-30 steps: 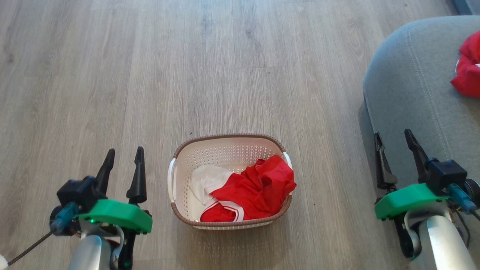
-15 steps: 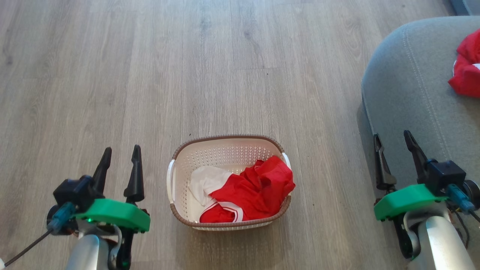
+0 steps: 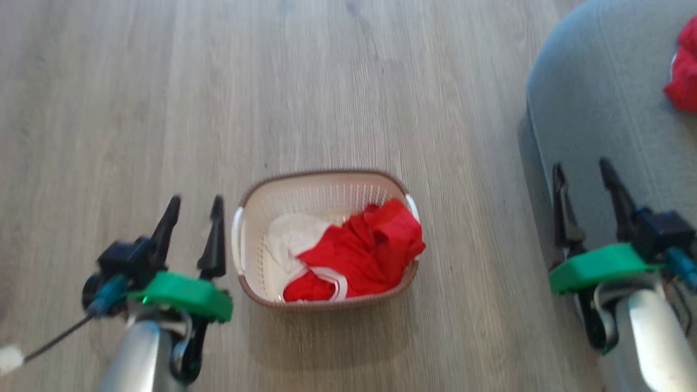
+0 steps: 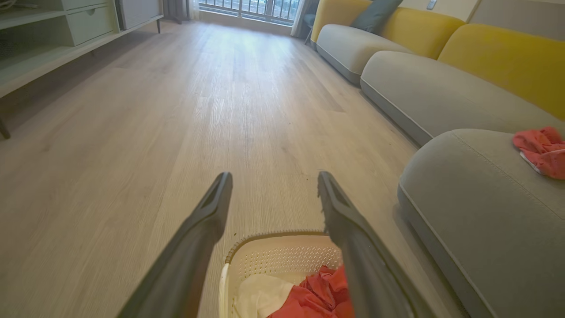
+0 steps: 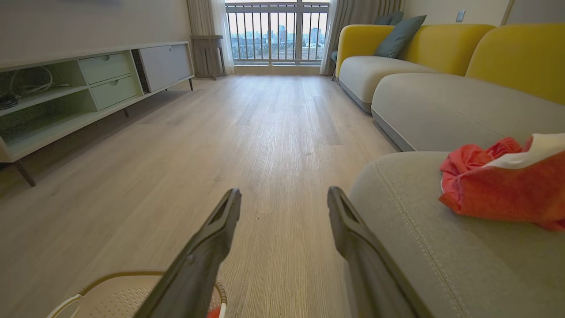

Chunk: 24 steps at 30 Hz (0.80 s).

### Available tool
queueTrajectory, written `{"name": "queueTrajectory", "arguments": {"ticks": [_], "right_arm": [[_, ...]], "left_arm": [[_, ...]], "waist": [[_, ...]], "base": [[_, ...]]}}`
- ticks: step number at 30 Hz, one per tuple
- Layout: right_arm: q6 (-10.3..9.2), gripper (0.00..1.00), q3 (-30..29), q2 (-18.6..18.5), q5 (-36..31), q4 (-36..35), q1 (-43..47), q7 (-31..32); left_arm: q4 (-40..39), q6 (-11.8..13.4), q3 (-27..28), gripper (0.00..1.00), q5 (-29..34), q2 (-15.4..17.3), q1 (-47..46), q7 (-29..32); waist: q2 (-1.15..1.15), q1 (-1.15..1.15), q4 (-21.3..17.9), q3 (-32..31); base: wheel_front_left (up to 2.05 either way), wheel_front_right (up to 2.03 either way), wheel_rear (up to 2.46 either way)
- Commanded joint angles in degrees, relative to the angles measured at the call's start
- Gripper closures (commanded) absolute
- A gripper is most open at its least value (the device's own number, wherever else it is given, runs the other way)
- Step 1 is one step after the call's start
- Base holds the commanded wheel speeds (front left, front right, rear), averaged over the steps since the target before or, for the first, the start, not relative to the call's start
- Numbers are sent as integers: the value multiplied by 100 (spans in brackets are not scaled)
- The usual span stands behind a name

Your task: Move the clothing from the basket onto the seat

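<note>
On the wood floor stands the cream basket (image 3: 321, 188) with a brown rim, and red and white clothing (image 3: 359, 256) is piled in it toward its right side. A second red garment (image 3: 685, 76) lies on the grey seat (image 3: 604, 98) at the right edge. My left gripper (image 3: 195, 202) hovers open just left of the basket, nothing between its fingers. In the left wrist view the basket (image 4: 273, 256) and clothing (image 4: 318, 298) sit below my fingers. My right gripper (image 3: 584, 170) is open and empty beside the seat's near corner, and the right wrist view shows the garment (image 5: 503, 185) on the seat (image 5: 441, 247).
A long grey and yellow sofa (image 5: 441, 97) runs along the right side of the room. A low pale cabinet (image 5: 88, 84) with drawers lines the left wall. Wood floor (image 3: 272, 81) stretches ahead of the basket.
The whole head picture has shifted and blurred, so the camera moved. The basket now sits higher in view, close beside my left gripper. Both grippers stay open.
</note>
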Motion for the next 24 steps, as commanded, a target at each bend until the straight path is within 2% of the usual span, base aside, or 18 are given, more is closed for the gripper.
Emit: {"name": "queueTrajectory", "arguments": {"ticks": [1,7,8,15,24], "right_arm": [[-1,0,85,11,39,-291,-346,-38],[-1,0,49,27,106,-723,-997,-38],[-1,0,49,27,106,-723,-997,-38],[-1,0,54,67,237,-1077,-1735,-38],[-1,0,120,97,426,-1354,-2277,-38]], "left_arm": [[-104,-16,20,0,80,46,-451,-30],[574,-91,-595,0,427,46,-1442,-30],[574,-91,-595,0,427,46,-1442,-30],[1918,-152,-1333,0,554,135,-2742,82],[3203,-161,-2300,0,270,221,-3982,639]], "waist": [[0,0,-110,451],[0,0,-343,1652],[0,0,-343,1652],[0,0,-741,2822],[0,0,-1127,3800]], "base": [[0,0,0],[0,0,0],[0,0,0],[0,0,0],[0,0,0]]}}
